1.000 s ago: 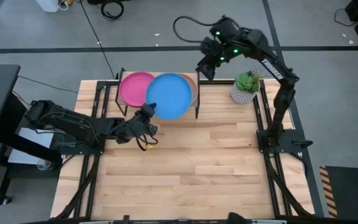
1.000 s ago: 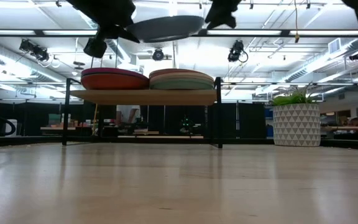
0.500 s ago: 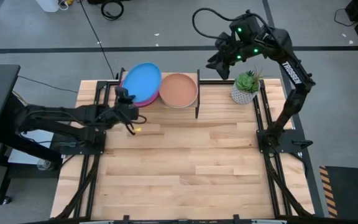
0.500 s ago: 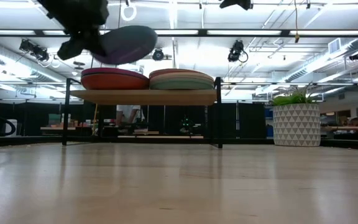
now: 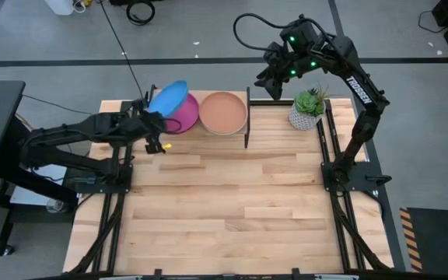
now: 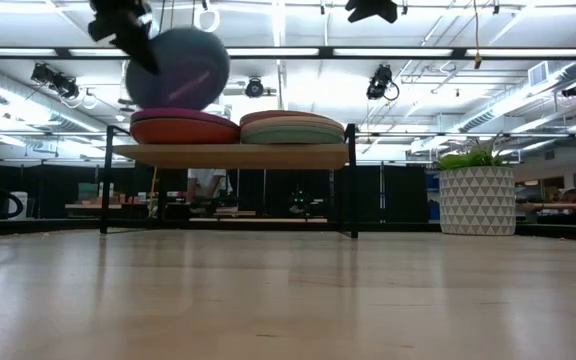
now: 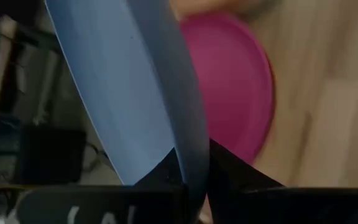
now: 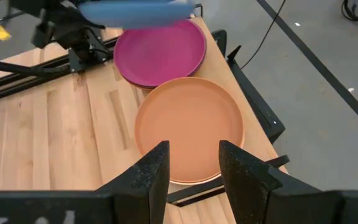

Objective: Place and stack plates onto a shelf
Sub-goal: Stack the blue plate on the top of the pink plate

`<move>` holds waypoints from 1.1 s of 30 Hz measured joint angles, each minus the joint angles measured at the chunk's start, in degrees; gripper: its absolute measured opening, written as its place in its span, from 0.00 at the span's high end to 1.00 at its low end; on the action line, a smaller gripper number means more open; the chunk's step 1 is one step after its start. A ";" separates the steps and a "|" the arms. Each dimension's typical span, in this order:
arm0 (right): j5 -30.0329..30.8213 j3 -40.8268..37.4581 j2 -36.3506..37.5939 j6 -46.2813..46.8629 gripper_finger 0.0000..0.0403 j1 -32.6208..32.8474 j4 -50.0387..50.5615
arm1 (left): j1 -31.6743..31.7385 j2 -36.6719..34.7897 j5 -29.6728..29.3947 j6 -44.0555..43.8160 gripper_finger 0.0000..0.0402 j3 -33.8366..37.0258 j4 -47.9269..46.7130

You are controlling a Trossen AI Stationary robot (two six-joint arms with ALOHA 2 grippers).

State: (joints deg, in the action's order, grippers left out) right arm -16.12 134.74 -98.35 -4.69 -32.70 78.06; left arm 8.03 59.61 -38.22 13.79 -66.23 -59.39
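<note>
My left gripper [image 5: 152, 117] is shut on the bright blue plate [image 5: 168, 97], which stands steeply tilted over the magenta plate [image 5: 181, 115] on top of the left stack [image 6: 183, 127] on the shelf [image 6: 233, 155]. In the low view the blue plate [image 6: 178, 68] shows its underside just above that stack. A terracotta plate [image 5: 223, 113] tops the right stack [image 6: 293, 127]. My right gripper [image 8: 191, 168] is open and empty, high over the shelf's far right end [image 5: 274, 78]. My left gripper pinches the blue plate's rim [image 7: 188, 163] between its two fingers, one on each face. It comes from the table's left side. The plate is lifted and tipped steeply on edge. Whether its lower edge touches the magenta plate [image 7: 235, 93], I cannot tell.
A potted plant in a white patterned pot [image 5: 308, 110] stands at the far right beside the shelf. The shelf's black legs [image 5: 246, 128] stand at the far edge. The slatted wooden table [image 5: 232, 210] stretches in front of the shelf.
My left gripper has carried the blue plate from over the shelf's middle toward the table's left, to above the magenta plate, and has tipped it from nearly level to steeply on edge. My right gripper has risen and drawn away from the plate, toward the right.
</note>
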 joint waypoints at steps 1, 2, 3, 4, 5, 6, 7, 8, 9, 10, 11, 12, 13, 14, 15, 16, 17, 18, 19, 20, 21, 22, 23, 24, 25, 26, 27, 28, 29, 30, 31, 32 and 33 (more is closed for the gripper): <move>0.00 0.00 0.00 0.00 0.64 0.16 0.02 | 0.24 1.02 0.68 -0.91 0.90 -0.26 -1.95; -0.01 0.00 0.00 0.00 0.64 0.38 0.04 | 0.24 2.15 0.91 -1.43 0.90 -0.29 -3.41; -0.02 0.00 0.00 0.00 0.64 0.54 0.06 | 0.24 3.42 0.92 -1.60 0.90 -0.17 -4.93; -0.02 0.00 0.02 0.00 0.64 0.71 0.04 | 0.22 4.74 0.94 -1.61 0.90 0.01 -6.35; -0.01 0.00 0.02 0.00 0.64 0.84 0.04 | 0.12 6.21 0.82 -1.40 0.90 0.04 -7.35; -0.02 0.00 0.02 0.00 0.64 0.99 0.06 | -0.13 7.72 0.72 -1.13 0.90 0.02 -8.10; 0.04 0.00 0.02 -0.02 0.64 1.16 0.05 | -0.53 9.30 0.26 -0.66 0.90 0.02 -8.73; 0.04 0.00 0.02 -0.14 0.64 1.31 0.04 | -0.91 10.85 -0.48 0.05 0.90 0.02 -9.07; 0.04 0.00 0.02 -0.27 0.64 1.50 0.07 | -1.22 12.19 -1.54 0.83 0.90 0.02 -9.28; 0.04 0.00 0.02 -0.31 0.64 1.65 0.07 | -1.42 13.22 -2.61 1.77 0.90 0.02 -9.44; 0.02 0.00 0.02 -0.33 0.64 1.68 0.10 | -1.58 14.04 -3.75 2.27 0.90 0.04 -9.64; 0.02 0.00 0.02 -0.35 0.64 1.68 0.23 | -1.72 14.86 -4.86 3.18 0.89 0.04 -9.60; 0.02 0.00 0.02 -0.35 0.64 1.68 0.42 | -1.72 15.60 -6.13 3.49 0.88 0.04 -9.52; 0.04 0.00 0.02 -0.39 0.64 1.66 0.61 | -1.70 16.18 -7.68 3.49 0.87 0.11 -9.47; 0.04 0.00 0.02 -0.42 0.64 1.62 0.82 | -1.70 16.50 -9.14 3.29 0.86 0.13 -9.43; 0.08 0.00 0.02 -0.47 0.64 1.61 1.00 | -1.72 16.57 -9.79 3.17 0.85 0.13 -9.22; 0.09 0.00 0.02 -0.56 0.64 1.61 1.03 | -1.72 16.57 -9.73 3.19 0.83 0.10 -9.09; 0.09 0.00 0.02 -0.71 0.64 1.63 1.01 | -1.72 16.59 -9.38 3.22 0.82 0.10 -8.96; 0.07 0.00 0.02 -0.85 0.64 1.65 1.03 | -1.72 16.64 -9.20 3.25 0.80 0.10 -8.57; 0.07 0.00 0.02 -0.87 0.64 1.65 1.03 | -1.77 16.64 -9.17 3.26 0.78 0.10 -8.09; 0.07 0.00 0.02 -0.87 0.64 1.65 1.05 | -1.88 16.64 -9.18 3.33 0.76 0.10 -8.08; 0.07 0.00 0.02 -0.90 0.64 1.65 1.19 | -1.92 16.51 -9.12 3.38 0.73 0.10 -8.15; 0.07 0.00 0.02 -0.88 0.64 1.65 1.33 | -1.92 16.42 -9.11 3.36 0.70 0.10 -8.07; 0.07 0.00 0.02 -0.88 0.64 1.64 1.34 | -1.92 16.34 -9.12 3.30 0.67 0.10 -7.91; 0.07 0.00 0.02 -0.88 0.64 1.63 1.33 | -1.91 16.33 -9.12 3.15 0.64 0.10 -7.81; 0.07 0.00 0.02 -0.87 0.64 1.63 1.33 | -1.90 16.17 -9.07 3.09 0.62 0.10 -7.75; 0.07 0.00 0.02 -0.88 0.64 1.65 1.33 | -1.91 15.87 -8.99 3.07 0.59 0.10 -7.74; 0.07 0.00 0.02 -0.87 0.64 1.64 1.33 | -2.00 15.63 -8.98 3.00 0.56 -0.12 -7.94; 0.07 0.00 0.02 -0.89 0.64 1.63 1.33 | -2.24 15.55 -8.74 2.78 0.54 -0.73 -8.27; 0.07 0.00 0.02 -0.88 0.64 1.63 1.33 | -2.43 15.32 -8.21 2.42 0.52 -1.35 -8.17; 0.07 0.00 0.02 -0.87 0.64 1.63 1.33 | -2.57 14.94 -7.57 2.08 0.50 -2.20 -8.26; 0.07 0.00 0.02 -0.89 0.64 1.61 1.33 | -2.82 14.54 -6.74 1.92 0.49 -3.29 -8.09; 0.07 0.00 0.04 -0.88 0.64 1.63 1.31 | -3.10 14.11 -5.56 1.83 0.48 -4.39 -7.46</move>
State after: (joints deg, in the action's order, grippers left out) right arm -16.05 134.74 -98.30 -5.57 -31.07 79.37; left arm 4.93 73.72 -43.77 15.62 -70.62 -66.85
